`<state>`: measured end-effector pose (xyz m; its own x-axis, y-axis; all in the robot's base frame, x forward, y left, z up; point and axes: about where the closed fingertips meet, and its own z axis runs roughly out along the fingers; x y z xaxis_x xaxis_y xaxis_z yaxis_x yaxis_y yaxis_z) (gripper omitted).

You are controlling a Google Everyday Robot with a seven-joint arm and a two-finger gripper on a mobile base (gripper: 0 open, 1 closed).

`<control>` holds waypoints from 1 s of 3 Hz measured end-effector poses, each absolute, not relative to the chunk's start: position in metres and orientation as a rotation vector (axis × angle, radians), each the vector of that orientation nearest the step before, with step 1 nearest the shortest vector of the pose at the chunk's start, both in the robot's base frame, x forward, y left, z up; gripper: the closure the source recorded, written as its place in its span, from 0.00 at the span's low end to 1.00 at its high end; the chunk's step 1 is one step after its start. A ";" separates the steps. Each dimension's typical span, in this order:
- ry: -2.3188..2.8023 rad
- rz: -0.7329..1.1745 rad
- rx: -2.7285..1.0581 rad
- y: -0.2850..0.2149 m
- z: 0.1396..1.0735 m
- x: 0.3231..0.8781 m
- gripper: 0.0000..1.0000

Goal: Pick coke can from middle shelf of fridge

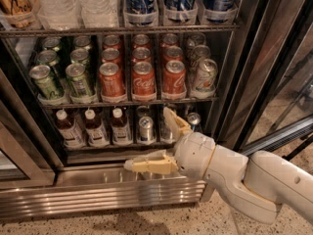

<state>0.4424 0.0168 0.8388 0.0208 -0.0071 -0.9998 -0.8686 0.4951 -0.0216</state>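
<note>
The fridge (254,67) stands open with its dark interior facing me. The middle shelf (131,103) holds lanes of cans: green cans at the left, three lanes of red coke cans in the middle, silver-white cans at the right. The front coke cans stand at the shelf edge, upright, one in the centre lane (144,81). My gripper (147,138) is open and empty, below the middle shelf, in front of the bottom rack. One finger points left over the sill, the other points up toward the shelf edge under the right red lane.
Small brown bottles (93,127) and a few silver cans (145,129) stand on the bottom rack behind the gripper. Tall bottles and blue cans (139,4) fill the rack above. The ribbed steel base grille (98,195) lies below. The glass door (288,97) stands open at right.
</note>
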 end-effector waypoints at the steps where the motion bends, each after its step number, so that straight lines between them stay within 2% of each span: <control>1: 1.385 0.784 -0.790 0.010 0.840 0.450 0.00; 3: 1.388 0.703 -0.501 -0.044 0.845 0.476 0.00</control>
